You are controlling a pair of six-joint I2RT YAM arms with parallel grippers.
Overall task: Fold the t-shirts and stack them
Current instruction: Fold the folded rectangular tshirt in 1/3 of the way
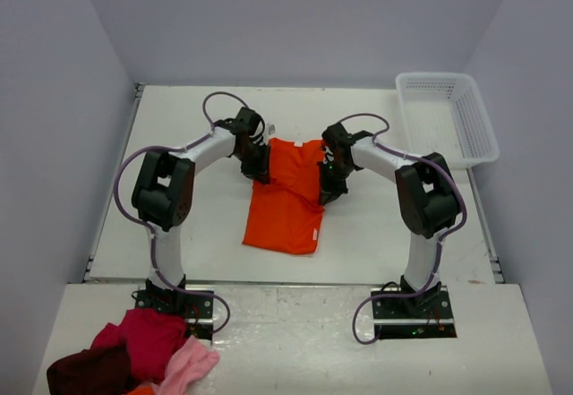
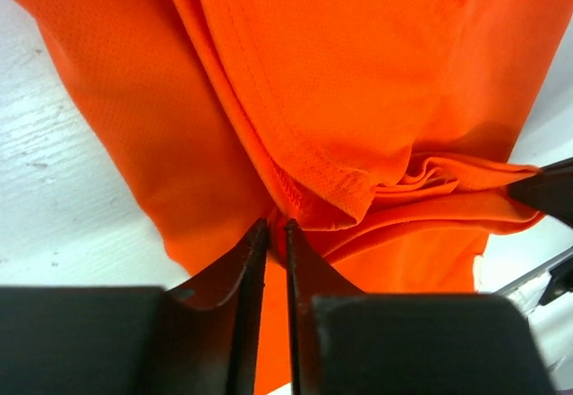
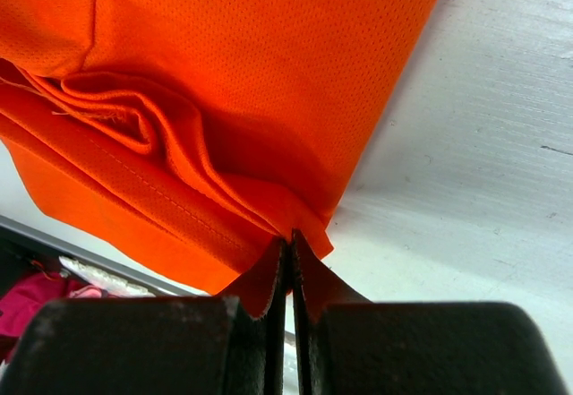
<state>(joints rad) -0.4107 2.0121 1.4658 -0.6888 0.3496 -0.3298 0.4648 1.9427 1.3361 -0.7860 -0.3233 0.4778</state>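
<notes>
Left gripper [image 2: 277, 227] jaws are pinched together on a hem of the orange t-shirt [image 1: 285, 207]. The right gripper [image 3: 291, 238] is clamped the same way on the shirt's opposite side. The shirt lies partly folded on the table [image 1: 179, 135], its middle held between both grippers. A white basket [image 1: 448, 117] sits far-right of the shirt, and a pile of red and pink clothes [image 1: 134, 355] near-left of it.

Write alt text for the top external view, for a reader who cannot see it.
Two robot arms hold a partly folded orange t-shirt by its sides on a white table, left end effector and right end effector both shut on it. A white basket sits far right; red and pink clothes lie piled by the left arm's base.
</notes>
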